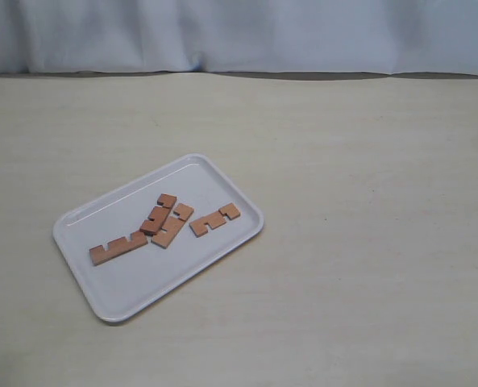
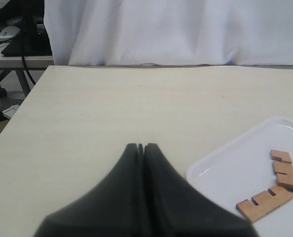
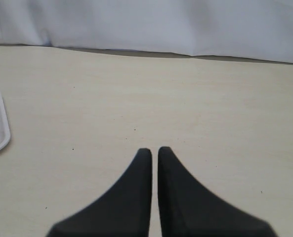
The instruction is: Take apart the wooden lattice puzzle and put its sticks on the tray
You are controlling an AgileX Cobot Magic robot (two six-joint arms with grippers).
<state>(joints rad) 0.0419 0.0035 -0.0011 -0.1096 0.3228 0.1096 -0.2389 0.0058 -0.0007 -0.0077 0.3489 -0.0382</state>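
Your sticks [image 1: 118,250] lay loose on the tray [image 1: 142,282], open table [image 1: 367,242] toward three o'clock; left gripper [image 2: 140,147] and right gripper [image 3: 154,150] were pressed together.

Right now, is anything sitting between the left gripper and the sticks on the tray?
Nothing visible. In the left wrist view only bare table lies between the left gripper and the tray, and the sticks lie uncovered inside it.
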